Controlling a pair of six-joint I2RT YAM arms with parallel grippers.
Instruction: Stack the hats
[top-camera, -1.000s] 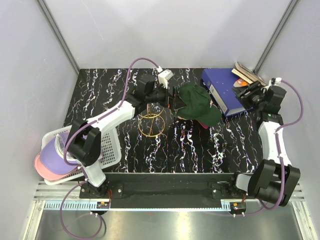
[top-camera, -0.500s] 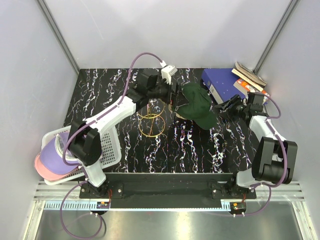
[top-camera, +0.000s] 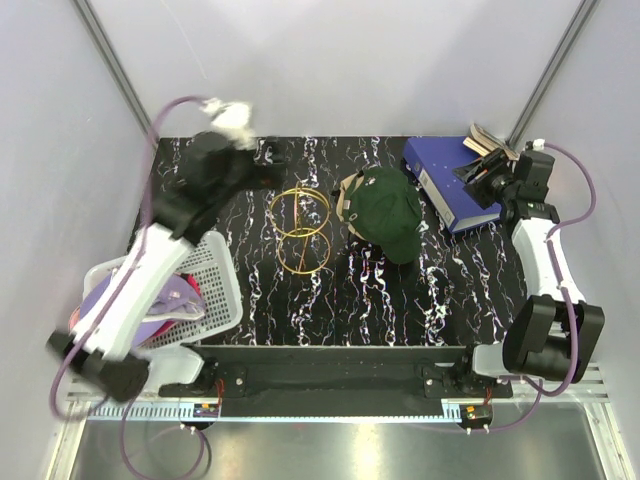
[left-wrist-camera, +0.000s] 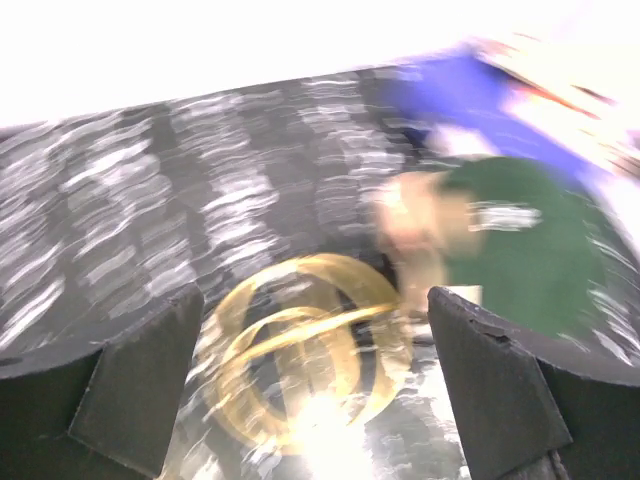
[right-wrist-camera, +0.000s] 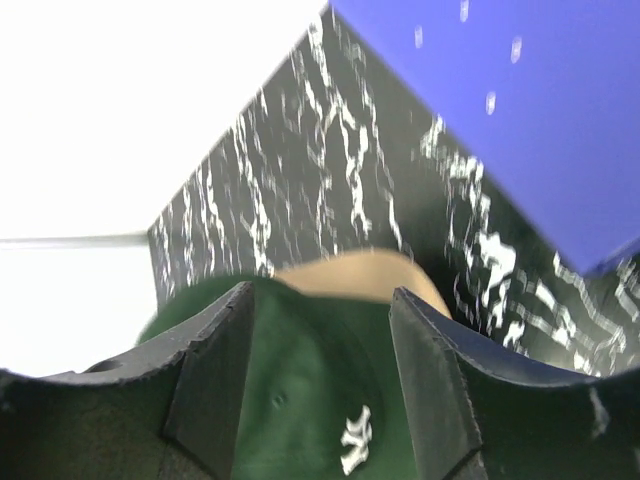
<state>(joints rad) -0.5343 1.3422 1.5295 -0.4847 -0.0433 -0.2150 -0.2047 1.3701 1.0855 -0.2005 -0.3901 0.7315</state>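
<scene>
A dark green hat (top-camera: 390, 212) with a white emblem (right-wrist-camera: 355, 438) lies on a tan hat (top-camera: 350, 193) at the table's middle back. Both show in the left wrist view as a blurred green hat (left-wrist-camera: 520, 250) and tan hat (left-wrist-camera: 415, 220). My left gripper (top-camera: 262, 160) is blurred at the back left, open and empty (left-wrist-camera: 315, 400), well away from the hats. My right gripper (top-camera: 478, 172) hovers open over the blue binder, right of the green hat; the hat shows beyond its fingers (right-wrist-camera: 320, 390) without touching them. A lavender hat (top-camera: 105, 300) and a magenta hat (top-camera: 178, 298) sit in the basket.
A gold wire ring frame (top-camera: 303, 228) stands left of the hat pile, blurred below the left fingers (left-wrist-camera: 300, 350). A white mesh basket (top-camera: 215, 270) sits at the near left. A blue binder (top-camera: 450, 180) with books (top-camera: 495, 145) fills the back right corner.
The left arm has drawn away from the green hat and swung fast to the back left. The right gripper pulled back from the hat to over the binder. The green hat lies flatter.
</scene>
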